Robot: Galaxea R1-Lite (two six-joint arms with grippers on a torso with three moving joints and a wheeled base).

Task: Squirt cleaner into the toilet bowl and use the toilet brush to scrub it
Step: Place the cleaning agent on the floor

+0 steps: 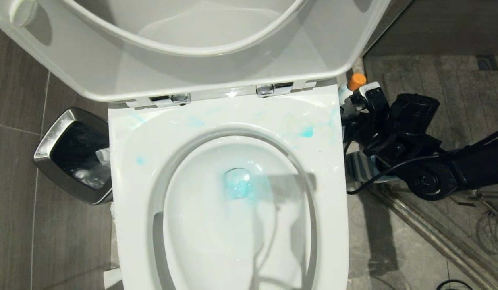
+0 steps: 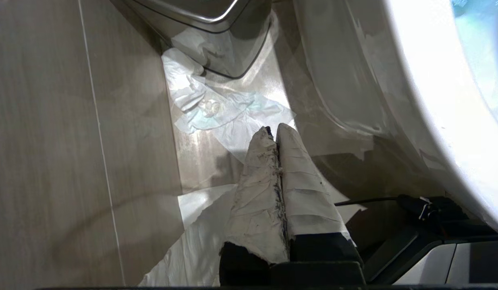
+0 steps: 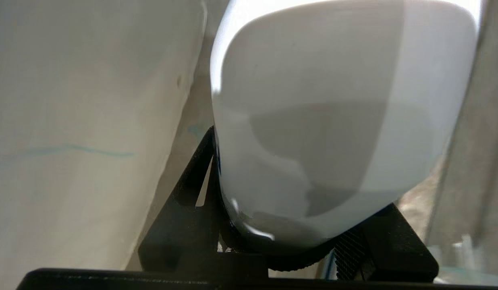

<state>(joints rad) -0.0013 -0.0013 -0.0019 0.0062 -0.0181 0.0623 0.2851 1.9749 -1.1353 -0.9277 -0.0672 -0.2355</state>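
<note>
The white toilet bowl (image 1: 132, 201) fills the head view with seat and lid up. Turquoise cleaner tints the water (image 1: 237, 186) and smears the back of the rim (image 1: 306, 132). My right gripper (image 1: 364, 100) is beside the bowl's back right corner, shut on a pale cleaner bottle (image 1: 345, 93) with an orange cap (image 1: 357, 80). In the right wrist view that bottle (image 3: 333, 100) fills the space between the black fingers (image 3: 192, 181) of the right gripper (image 3: 293, 213). My left gripper (image 2: 273, 131) hangs shut and empty over the floor left of the bowl (image 2: 434, 121). I cannot make out the toilet brush.
A chrome-rimmed dark bin (image 1: 71, 155) stands left of the toilet, with crumpled tissue (image 2: 216, 108) on the floor by it. A ribbed blue-grey thing (image 1: 358, 167) sits on the floor under the right arm. A metal floor rail (image 1: 426, 229) runs along the right.
</note>
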